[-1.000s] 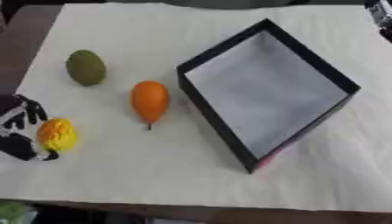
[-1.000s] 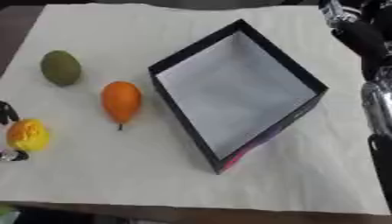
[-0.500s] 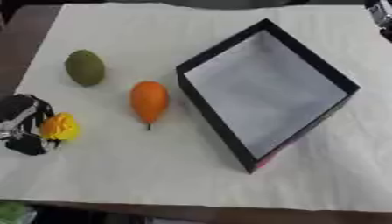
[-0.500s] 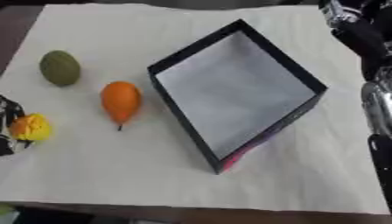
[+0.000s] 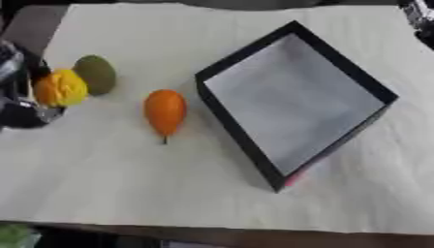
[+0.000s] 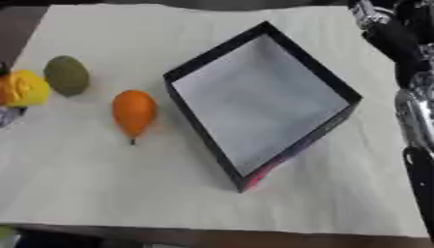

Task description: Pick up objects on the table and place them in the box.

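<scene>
Yellow fruit point(image 5: 61, 88) is held in the left hand point(image 5: 21, 104), fingers curled round it, at the counter's point(image 5: 169, 193) left edge, beside the green fruit point(image 5: 96, 73). Orange fruit point(image 5: 164, 111) lies between them and the box point(image 5: 292, 101), which sits empty at centre-right. Right arm is seen at the right edge; right hand state cannot be told. Fruits are judged light, smooth, likely slippery; best grasped round the widest middle.

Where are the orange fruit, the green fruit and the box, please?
orange fruit point(image 5: 164, 110): left eye view, middle of its body.
green fruit point(image 6: 66, 75): right eye view, its centre.
box point(image 5: 239, 123): left eye view, near-left black wall.
</scene>
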Motion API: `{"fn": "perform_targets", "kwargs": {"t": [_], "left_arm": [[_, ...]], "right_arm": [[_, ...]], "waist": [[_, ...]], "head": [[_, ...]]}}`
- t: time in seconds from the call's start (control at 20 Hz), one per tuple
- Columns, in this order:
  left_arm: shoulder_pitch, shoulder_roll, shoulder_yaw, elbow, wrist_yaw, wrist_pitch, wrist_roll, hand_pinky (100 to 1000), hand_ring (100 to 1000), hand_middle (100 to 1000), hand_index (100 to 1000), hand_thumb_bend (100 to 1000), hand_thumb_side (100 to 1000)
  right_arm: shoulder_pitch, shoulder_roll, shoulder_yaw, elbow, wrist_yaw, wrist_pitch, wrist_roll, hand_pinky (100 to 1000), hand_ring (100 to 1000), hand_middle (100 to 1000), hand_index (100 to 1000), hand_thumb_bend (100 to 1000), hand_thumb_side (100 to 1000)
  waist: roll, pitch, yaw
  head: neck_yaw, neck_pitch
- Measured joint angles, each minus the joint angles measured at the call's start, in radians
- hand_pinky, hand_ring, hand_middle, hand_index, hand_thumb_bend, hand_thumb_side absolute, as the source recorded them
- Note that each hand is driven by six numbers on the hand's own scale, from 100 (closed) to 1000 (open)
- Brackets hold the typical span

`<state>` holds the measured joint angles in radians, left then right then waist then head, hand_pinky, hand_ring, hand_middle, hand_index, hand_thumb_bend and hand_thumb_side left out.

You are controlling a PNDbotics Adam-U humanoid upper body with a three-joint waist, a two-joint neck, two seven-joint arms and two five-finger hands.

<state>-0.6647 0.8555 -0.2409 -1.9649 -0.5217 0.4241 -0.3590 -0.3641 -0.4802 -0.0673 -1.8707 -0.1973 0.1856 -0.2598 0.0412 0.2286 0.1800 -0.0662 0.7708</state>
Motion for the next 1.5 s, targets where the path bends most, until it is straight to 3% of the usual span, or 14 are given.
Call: {"fn": "perform_targets", "kwargs": {"t": [0.25, 0.45, 0.8, 1.2, 1.4, 1.5], "left_arm": [[-0.292, -0.200, -0.056, 0.085, -0.037, -0.026, -0.035, 395, 396, 410, 528, 281, 100], [-0.403, -0.380, -0.143, 0.284, -0.159, -0.117, -0.070, 405, 405, 416, 531, 307, 100], [-0.405, -0.578, -0.240, 0.583, -0.272, -0.276, -0.084, 403, 410, 420, 537, 270, 100], [-0.371, -0.679, -0.304, 0.722, -0.264, -0.372, -0.070, 415, 416, 426, 544, 275, 100], [-0.360, -0.700, -0.330, 0.744, -0.279, -0.400, -0.081, 449, 438, 450, 570, 339, 100], [-0.354, -0.705, -0.336, 0.752, -0.292, -0.409, -0.093, 543, 500, 516, 650, 443, 100]], "right_arm": [[-0.023, -0.002, -0.029, -0.006, -0.014, -0.011, -0.057, 833, 821, 789, 893, 396, 281], [-0.053, -0.018, -0.047, -0.025, -0.015, -0.025, -0.145, 843, 829, 793, 891, 397, 270], [-0.072, -0.023, -0.046, -0.044, 0.000, -0.023, -0.198, 840, 811, 776, 888, 386, 277], [-0.071, -0.023, -0.043, -0.044, 0.000, -0.011, -0.184, 838, 806, 771, 887, 387, 281], [-0.070, -0.023, -0.042, -0.043, 0.000, -0.007, -0.182, 836, 802, 767, 886, 388, 283], [-0.069, -0.023, -0.041, -0.043, 0.000, -0.007, -0.182, 836, 801, 766, 885, 388, 283]], "waist": [[0.000, -0.015, 0.003], [0.000, -0.021, -0.007], [0.000, -0.021, -0.018], [0.000, -0.021, -0.024], [0.007, -0.021, -0.025], [0.007, -0.021, -0.025]], "head": [[-0.001, 0.000], [0.011, 0.000], [0.024, 0.000], [0.037, 0.000], [0.038, 0.000], [0.038, 0.000]]}}
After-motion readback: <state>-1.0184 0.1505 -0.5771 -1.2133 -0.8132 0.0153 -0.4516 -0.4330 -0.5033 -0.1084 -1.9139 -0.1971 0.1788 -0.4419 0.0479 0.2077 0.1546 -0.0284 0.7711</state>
